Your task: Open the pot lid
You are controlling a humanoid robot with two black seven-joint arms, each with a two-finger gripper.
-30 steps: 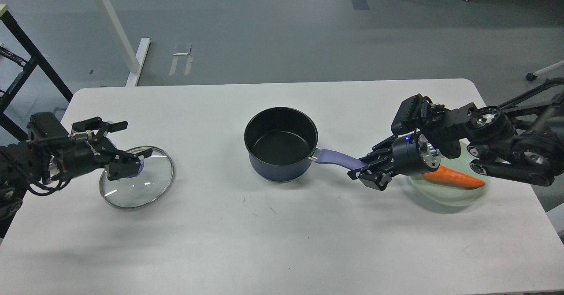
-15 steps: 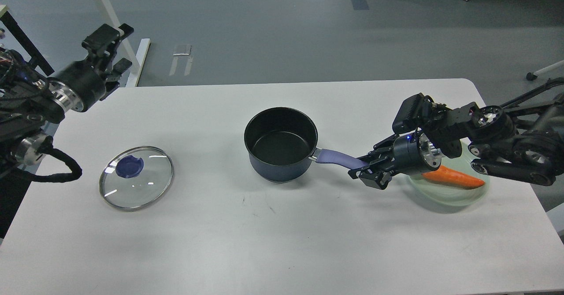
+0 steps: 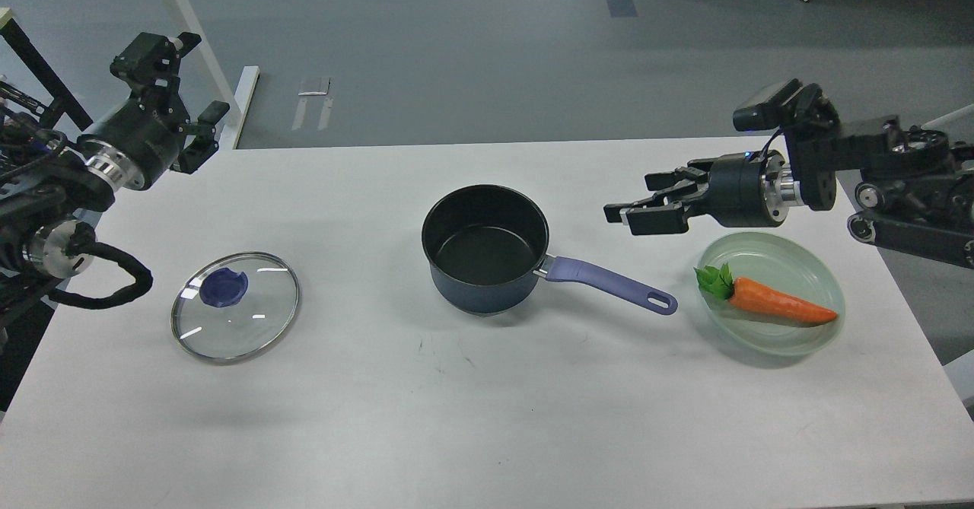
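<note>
A dark blue pot [image 3: 485, 250] stands open in the middle of the white table [image 3: 487, 418], its purple handle [image 3: 609, 284] pointing right. The glass lid [image 3: 236, 316] with a blue knob lies flat on the table at the left, apart from the pot. My left gripper [image 3: 176, 94] is raised at the far left, well above and behind the lid, fingers apart and empty. My right gripper [image 3: 635, 208] hovers above and behind the handle, open and empty.
A pale green plate [image 3: 818, 319] holding a carrot [image 3: 776, 303] sits at the right, below my right arm. A white table leg and a black frame stand off the far left corner.
My left gripper let go of the lid and rose up to the far left. My right gripper let go of the pot handle and lifted up and back.
</note>
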